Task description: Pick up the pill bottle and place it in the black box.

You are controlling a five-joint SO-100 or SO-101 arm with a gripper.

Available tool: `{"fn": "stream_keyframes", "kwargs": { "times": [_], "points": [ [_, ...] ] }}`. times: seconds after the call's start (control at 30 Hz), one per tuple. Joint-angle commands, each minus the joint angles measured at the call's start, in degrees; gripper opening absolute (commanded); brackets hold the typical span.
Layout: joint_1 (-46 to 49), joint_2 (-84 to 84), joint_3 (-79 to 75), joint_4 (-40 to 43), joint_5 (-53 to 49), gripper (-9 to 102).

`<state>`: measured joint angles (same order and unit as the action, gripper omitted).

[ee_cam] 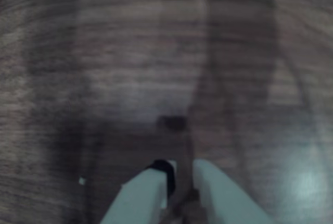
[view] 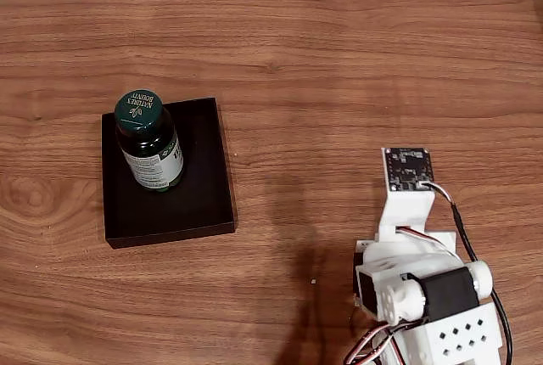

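Note:
The pill bottle (view: 149,141), dark green with a dark green cap and a white-and-green label, stands upright inside the black box (view: 208,204) at the left of the fixed view, near the box's back left corner. My arm (view: 416,272) is folded up at the lower right, well away from the box. In the blurred wrist view my gripper (ee_cam: 179,171) comes in from the bottom edge, its two pale fingers (ee_cam: 218,193) nearly touching, shut with nothing between them, close above the bare wood.
The brown wooden table (view: 339,68) spreads wide between the arm and the box. Its curved far edge runs along the top of the fixed view. A tiny white speck (view: 313,281) lies near the arm's base.

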<state>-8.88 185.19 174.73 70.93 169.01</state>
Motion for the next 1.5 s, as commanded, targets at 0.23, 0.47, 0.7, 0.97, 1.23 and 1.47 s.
{"fn": "stream_keyframes", "kwargs": {
  "times": [0.23,0.47,0.7,0.97,1.23,1.47],
  "points": [
    [2.11,6.06,-1.14,10.11,-5.01,0],
    [3.43,6.06,-1.14,13.97,-0.44,0],
    [3.96,6.06,-1.14,15.03,1.23,0],
    [3.96,6.06,-1.14,15.12,1.32,0],
    [3.96,6.06,-1.14,15.12,1.32,0],
    [3.96,6.06,-1.14,15.12,1.32,0]
  ]
}}
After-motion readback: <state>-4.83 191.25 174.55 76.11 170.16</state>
